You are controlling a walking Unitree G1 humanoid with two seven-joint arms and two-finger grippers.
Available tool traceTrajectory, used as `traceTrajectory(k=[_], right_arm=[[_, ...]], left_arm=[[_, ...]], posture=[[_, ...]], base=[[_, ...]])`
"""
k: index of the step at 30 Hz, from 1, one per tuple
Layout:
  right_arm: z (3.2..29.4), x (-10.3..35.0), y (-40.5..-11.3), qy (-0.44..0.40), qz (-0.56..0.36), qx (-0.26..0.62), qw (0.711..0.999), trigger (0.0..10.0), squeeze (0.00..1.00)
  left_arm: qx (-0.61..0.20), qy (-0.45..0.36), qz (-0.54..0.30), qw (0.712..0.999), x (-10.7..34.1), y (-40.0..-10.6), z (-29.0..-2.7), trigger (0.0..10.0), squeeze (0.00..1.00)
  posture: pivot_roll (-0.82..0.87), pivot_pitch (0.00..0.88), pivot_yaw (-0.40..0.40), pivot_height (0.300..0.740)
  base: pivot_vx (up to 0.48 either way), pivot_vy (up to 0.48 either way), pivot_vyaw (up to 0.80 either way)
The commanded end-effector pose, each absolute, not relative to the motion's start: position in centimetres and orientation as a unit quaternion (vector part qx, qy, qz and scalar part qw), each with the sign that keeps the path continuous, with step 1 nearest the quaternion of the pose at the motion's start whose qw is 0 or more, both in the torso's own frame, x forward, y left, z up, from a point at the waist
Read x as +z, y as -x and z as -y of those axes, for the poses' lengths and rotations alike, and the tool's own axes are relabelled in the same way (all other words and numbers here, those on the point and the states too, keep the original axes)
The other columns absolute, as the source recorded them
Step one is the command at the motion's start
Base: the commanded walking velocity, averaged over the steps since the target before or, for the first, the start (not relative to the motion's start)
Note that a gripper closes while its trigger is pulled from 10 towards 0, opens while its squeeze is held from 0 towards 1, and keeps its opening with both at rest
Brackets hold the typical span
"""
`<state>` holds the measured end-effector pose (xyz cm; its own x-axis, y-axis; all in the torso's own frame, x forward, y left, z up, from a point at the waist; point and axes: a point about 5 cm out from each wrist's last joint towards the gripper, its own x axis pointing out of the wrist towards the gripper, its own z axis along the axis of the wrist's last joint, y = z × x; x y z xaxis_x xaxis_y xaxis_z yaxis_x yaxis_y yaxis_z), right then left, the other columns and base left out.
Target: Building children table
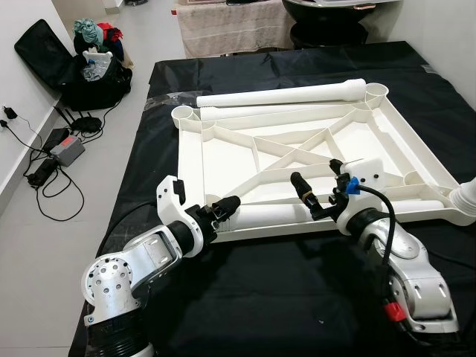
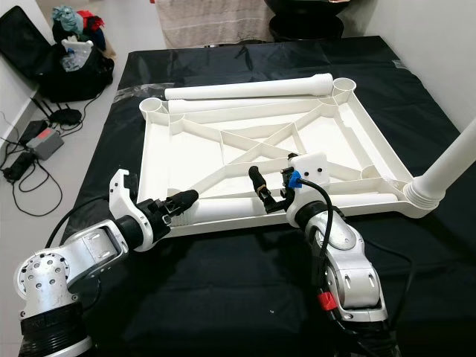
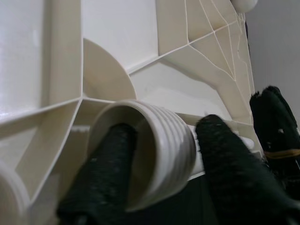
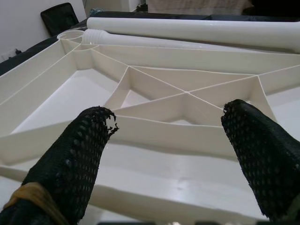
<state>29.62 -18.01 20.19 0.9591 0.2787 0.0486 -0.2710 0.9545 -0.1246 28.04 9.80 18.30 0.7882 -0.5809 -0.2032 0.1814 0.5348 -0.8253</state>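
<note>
The white children's table top (image 1: 192,171) lies upside down on a black cloth, ribs facing up. One white leg (image 1: 275,214) lies inside it along the near rim. My left gripper (image 1: 230,202) is open around the wall of this leg's threaded end (image 3: 159,150), one finger inside the tube and one outside. Just above the same leg, further right, my right gripper (image 1: 321,192) hangs open with nothing between its fingers (image 4: 70,164). A second loose leg (image 1: 282,95) lies along the far rim. A third leg (image 2: 454,160) stands in the near right corner socket.
The black cloth (image 1: 297,297) covers a raised work table around the table top. On the bare floor at far left are a black bag with clothes (image 1: 89,74) and cables with a power adapter (image 1: 67,149). A brown towel (image 1: 230,26) lies beyond the cloth.
</note>
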Motion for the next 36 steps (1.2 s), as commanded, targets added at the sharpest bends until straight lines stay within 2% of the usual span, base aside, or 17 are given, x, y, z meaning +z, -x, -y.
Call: traceTrajectory(k=[1,10,18,21,22,23,29,31,36], right_arm=[[17.7,20.4,-29.4,0.052,0.035,0.145,0.987,10.0,0.00],[17.7,20.8,-29.5,0.046,0.043,0.142,0.988,10.0,0.00],[18.5,21.7,-29.8,0.013,0.065,0.116,0.991,10.0,0.00],[20.1,23.0,-30.1,-0.080,0.097,0.073,0.989,10.0,0.00],[20.1,23.0,-30.1,-0.080,0.097,0.073,0.989,10.0,0.00],[20.7,23.8,-30.2,-0.143,0.113,0.068,0.981,10.0,0.00],[20.6,24.3,-30.2,-0.189,0.122,0.085,0.971,10.0,0.00],[19.8,24.3,-30.0,-0.197,0.119,0.119,0.966,10.0,0.00],[19.1,23.9,-29.8,-0.213,0.103,0.137,0.962,10.0,0.00]], left_arm=[[-0.251,0.470,-0.265,0.804,17.2,-27.0,-7.6,0.0,0.00],[-0.259,0.468,-0.274,0.799,16.8,-26.7,-7.5,0.0,0.00],[-0.231,0.473,-0.236,0.817,17.7,-27.6,-9.0,0.0,0.00],[-0.201,0.480,-0.153,0.840,20.1,-28.8,-12.0,0.0,0.00],[-0.201,0.480,-0.153,0.840,20.1,-28.8,-12.0,0.0,0.00],[-0.184,0.484,-0.098,0.850,21.7,-29.2,-14.1,0.0,0.00],[-0.195,0.484,-0.051,0.852,23.4,-29.0,-15.4,0.0,0.00],[-0.223,0.487,-0.023,0.844,24.4,-28.5,-15.7,0.0,0.00],[-0.223,0.504,-0.013,0.835,24.3,-28.4,-15.8,0.0,0.00]], posture=[[-0.06,0.182,0.041,0.740],[-0.07,0.174,0.042,0.740],[-0.06,0.174,0.043,0.740],[-0.06,0.179,0.042,0.740],[-0.06,0.179,0.042,0.740],[-0.05,0.180,0.041,0.740],[-0.05,0.181,0.041,0.740],[-0.05,0.183,0.041,0.740],[-0.05,0.185,0.040,0.740]], base=[[0.000,0.000,0.00],[0.000,0.000,0.00],[0.000,0.000,0.00],[0.000,0.000,0.00],[0.000,0.000,0.00],[0.000,0.000,0.00],[0.000,0.000,0.00],[0.000,0.000,0.00],[0.000,0.000,0.00]])
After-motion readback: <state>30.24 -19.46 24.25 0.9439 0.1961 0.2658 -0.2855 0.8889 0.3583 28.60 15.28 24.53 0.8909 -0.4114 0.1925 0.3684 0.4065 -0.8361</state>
